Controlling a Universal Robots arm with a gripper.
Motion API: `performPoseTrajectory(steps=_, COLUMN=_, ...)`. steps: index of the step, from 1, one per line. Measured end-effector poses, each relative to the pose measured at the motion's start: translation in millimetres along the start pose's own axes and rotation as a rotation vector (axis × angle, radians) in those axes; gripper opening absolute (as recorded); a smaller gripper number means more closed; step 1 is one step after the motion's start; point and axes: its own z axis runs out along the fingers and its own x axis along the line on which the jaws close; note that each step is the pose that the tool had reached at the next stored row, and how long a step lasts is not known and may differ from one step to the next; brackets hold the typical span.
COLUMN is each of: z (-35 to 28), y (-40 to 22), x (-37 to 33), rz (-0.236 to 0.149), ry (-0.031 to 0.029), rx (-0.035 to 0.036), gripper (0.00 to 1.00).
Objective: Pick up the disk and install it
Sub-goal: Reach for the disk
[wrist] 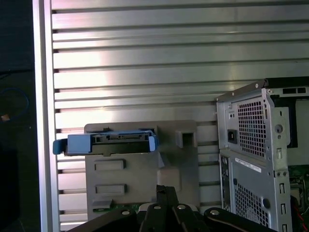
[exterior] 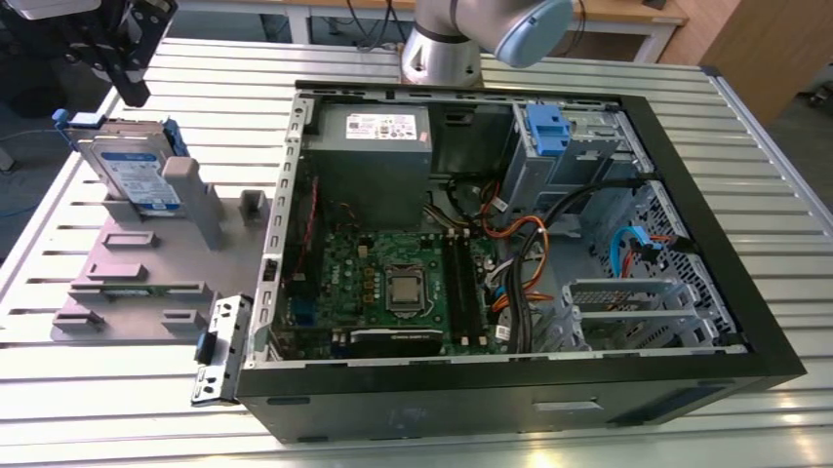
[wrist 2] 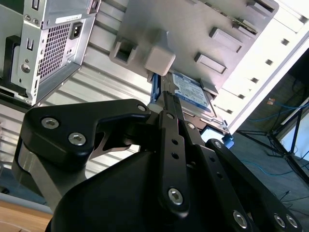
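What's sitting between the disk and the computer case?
In the exterior view, the grey holder's upright posts and a strip of slatted table separate the disk from the case.

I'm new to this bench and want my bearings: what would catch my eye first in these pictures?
The open black computer case dominates, lying on its side on the slatted metal table with its green motherboard exposed. At the exterior view's left, the disk in its blue carrier stands on edge in a grey holder. The gripper hangs just above it, apparently not touching.
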Motion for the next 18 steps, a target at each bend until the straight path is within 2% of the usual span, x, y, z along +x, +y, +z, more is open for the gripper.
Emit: performPoseTrajectory(steps=18, z=0.0, y=-0.2, x=2.7, rz=0.000, ry=0.0000, rx=0.0001, gripper=0.11)
